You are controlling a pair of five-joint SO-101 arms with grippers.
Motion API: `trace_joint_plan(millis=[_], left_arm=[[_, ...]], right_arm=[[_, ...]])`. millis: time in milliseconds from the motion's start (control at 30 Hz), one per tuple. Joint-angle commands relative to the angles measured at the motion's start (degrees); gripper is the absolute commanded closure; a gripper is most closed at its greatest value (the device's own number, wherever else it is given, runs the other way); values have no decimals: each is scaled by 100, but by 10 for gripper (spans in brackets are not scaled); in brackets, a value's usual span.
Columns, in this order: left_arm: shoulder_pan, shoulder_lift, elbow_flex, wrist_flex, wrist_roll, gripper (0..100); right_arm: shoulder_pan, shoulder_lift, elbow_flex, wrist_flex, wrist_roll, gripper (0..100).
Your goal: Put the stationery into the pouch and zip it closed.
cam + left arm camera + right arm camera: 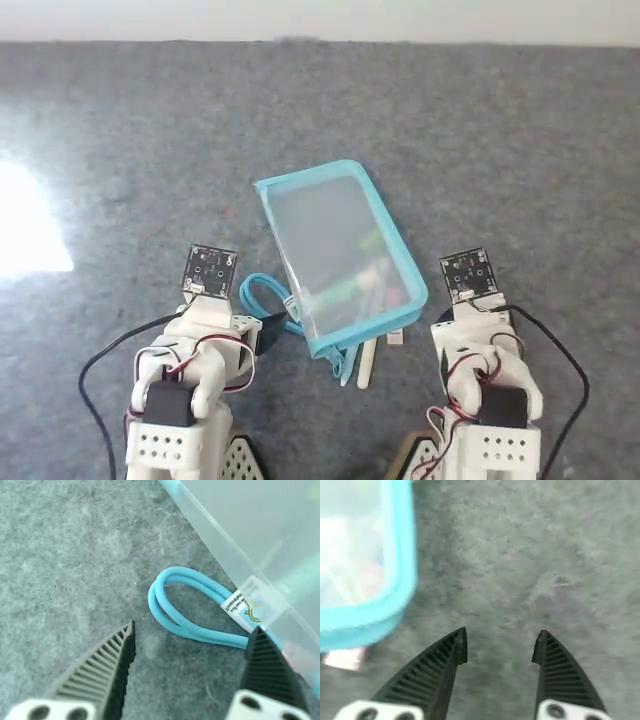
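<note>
Grey surface under me, and the pouch lay slanted between my two arms. My left jaws stood apart, the pouch's blue loop lying between them. Right jaws gaped too, low over the surface just beside the pouch's corner. Pens poked out its near end.
</note>
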State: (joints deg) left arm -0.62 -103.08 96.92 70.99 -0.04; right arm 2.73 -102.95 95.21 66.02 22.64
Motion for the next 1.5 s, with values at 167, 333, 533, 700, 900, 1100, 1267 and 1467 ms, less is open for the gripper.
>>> trace_joint_plan(millis=[167,333,533,700,900,1100,1267,1467], left_arm=[[-26,-18,-48,18,53,665],[-26,-18,-48,18,53,665],[-18,-18,-48,18,53,665],[-26,-18,-48,18,53,665],[237,-18,-48,18,53,665],[510,-26,-48,26,44,665],[18,-44,-40,88,18,664],[-1837,-44,-48,-290,-1855,664]], right_arm=[[549,-101,105,-259,1688,777],[444,-66,-703,-48,1169,778],[92,1262,-2259,444,1626,777],[-277,3811,-4053,453,1073,778],[-1982,5464,-4853,400,193,776],[-3705,5332,-4308,444,-246,775],[-3662,4655,-3991,453,-193,775],[-4180,4251,-3376,374,316,775]])
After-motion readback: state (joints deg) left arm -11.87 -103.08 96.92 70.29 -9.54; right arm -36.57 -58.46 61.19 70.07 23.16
